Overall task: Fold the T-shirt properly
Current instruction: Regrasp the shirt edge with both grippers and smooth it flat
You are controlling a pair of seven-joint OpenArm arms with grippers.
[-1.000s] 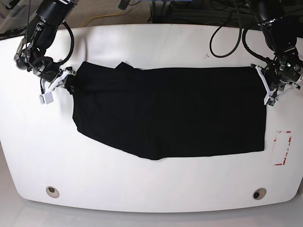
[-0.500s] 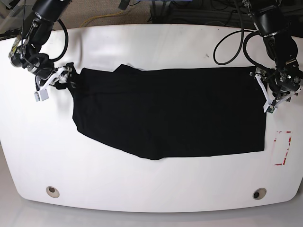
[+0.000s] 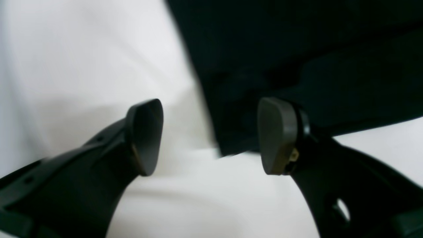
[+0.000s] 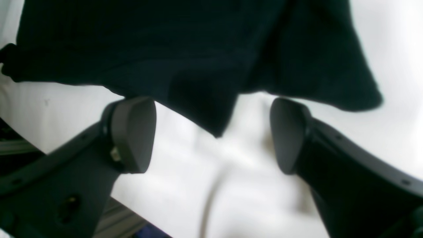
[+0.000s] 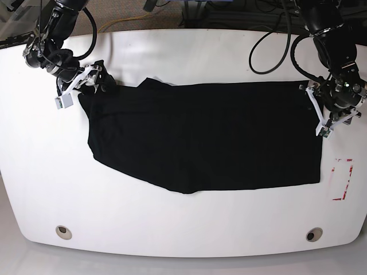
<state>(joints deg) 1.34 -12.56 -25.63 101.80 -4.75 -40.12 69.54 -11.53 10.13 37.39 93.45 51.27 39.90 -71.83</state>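
The black T-shirt (image 5: 200, 134) lies flat on the white table (image 5: 183, 223) as a wide folded slab, with no print showing. My right gripper (image 5: 80, 86) is at its far left corner, open. In the right wrist view a point of the cloth (image 4: 198, 49) reaches between the pads (image 4: 132, 132), untouched, and the right gripper (image 4: 210, 135) holds nothing. My left gripper (image 5: 317, 112) stands open at the shirt's right edge. In the left wrist view the shirt's corner (image 3: 281, 49) lies just beyond the left gripper (image 3: 211, 138), clear of both pads.
A red-and-white marker (image 5: 342, 179) lies on the table right of the shirt. Two round grommets (image 5: 63, 231) (image 5: 313, 234) sit near the front edge. Cables (image 5: 275, 34) hang along the back edge behind the arms.
Both grippers have opened and let go of the shirt's ends. The right arm has shifted toward the back and a little inward. The left gripper has edged toward the shirt.
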